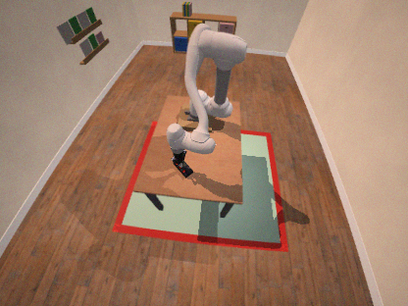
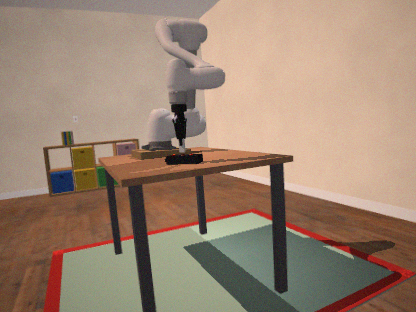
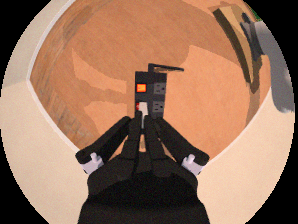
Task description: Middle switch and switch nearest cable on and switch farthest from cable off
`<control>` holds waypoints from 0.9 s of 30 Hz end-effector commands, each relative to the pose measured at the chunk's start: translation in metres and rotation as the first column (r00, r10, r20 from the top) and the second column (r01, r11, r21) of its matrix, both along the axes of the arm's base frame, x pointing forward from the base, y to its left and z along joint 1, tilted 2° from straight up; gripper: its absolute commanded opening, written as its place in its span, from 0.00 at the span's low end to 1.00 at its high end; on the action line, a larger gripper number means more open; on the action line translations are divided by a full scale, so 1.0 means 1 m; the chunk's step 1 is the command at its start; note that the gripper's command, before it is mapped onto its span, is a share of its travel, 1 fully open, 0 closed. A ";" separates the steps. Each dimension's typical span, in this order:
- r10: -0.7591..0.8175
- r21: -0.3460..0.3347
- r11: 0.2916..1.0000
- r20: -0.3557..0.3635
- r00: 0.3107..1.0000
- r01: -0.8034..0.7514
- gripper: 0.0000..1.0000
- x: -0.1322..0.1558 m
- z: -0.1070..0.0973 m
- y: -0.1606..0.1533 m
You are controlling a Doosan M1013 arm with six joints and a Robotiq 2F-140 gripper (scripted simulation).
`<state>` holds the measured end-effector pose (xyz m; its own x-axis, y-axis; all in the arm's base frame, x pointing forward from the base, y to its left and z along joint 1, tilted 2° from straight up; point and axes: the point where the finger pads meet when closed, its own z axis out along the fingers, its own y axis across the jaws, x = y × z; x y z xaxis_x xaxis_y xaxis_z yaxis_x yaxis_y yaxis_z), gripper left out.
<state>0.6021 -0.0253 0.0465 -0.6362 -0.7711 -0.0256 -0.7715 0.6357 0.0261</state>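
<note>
A black power strip [image 1: 183, 169] [image 2: 184, 159] [image 3: 152, 96] lies flat on the wooden table [image 1: 216, 167] [image 2: 235, 162] [image 3: 100, 50], near its left front part in the top view. In the wrist view one switch [image 3: 141, 87] glows orange-red; a thin cable [image 3: 166, 67] leaves the strip's far end. My gripper [image 1: 179, 159] [image 2: 182, 145] [image 3: 142, 108] is shut, its fingertips together and pointing straight down onto the strip's near end. The fingers hide the switches under them. Red lit spots show on the strip in the top and exterior views.
The arm's base [image 1: 216, 109] [image 2: 160, 127] stands on a raised wooden plate at the table's back. A red-edged green mat [image 1: 255, 147] [image 2: 100, 280] lies under the table. A shelf with coloured boxes [image 1: 203, 29] [image 2: 85, 165] stands at the far wall.
</note>
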 end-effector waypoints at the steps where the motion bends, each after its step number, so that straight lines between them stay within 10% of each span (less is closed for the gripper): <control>1: 0.002 0.001 1.000 -0.002 1.000 -0.002 0.00 -0.001 -0.003 0.002; 27: 0.002 0.001 1.000 -0.002 1.000 -0.002 0.00 -0.001 -0.003 0.004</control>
